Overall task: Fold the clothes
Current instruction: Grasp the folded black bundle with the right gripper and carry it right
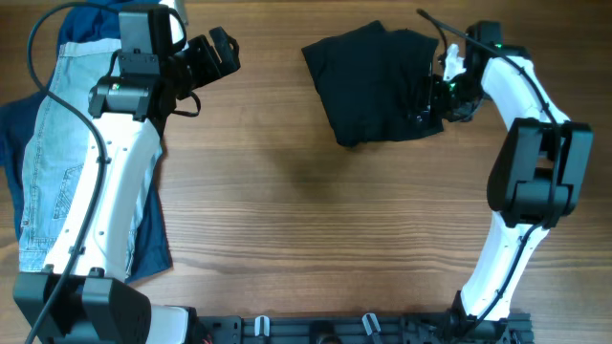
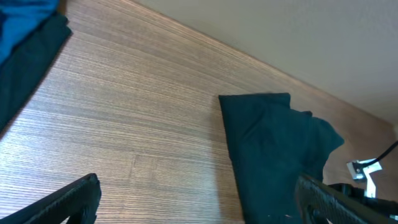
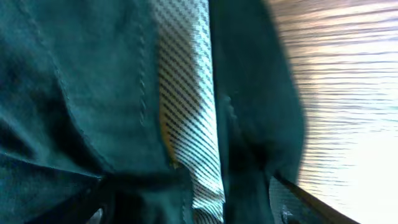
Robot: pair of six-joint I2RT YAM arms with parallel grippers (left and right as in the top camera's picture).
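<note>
The black shorts (image 1: 378,81) lie folded on the wooden table at the back, right of centre. My right gripper (image 1: 442,91) is at their right edge. In the right wrist view its fingers (image 3: 193,205) stand wide apart, with black fabric (image 3: 74,93) and a strip of pale dotted lining (image 3: 186,93) between them. My left gripper (image 1: 215,53) is open and empty at the back left, above bare wood. The left wrist view shows the open fingers (image 2: 199,202) and the black shorts (image 2: 273,149) ahead to the right.
Light-blue denim shorts (image 1: 62,143) lie along the left edge on a dark blue garment (image 1: 153,239), partly under my left arm. Blue and dark fabric shows at the top left of the left wrist view (image 2: 25,37). Bare wood (image 1: 316,220) fills the middle and front.
</note>
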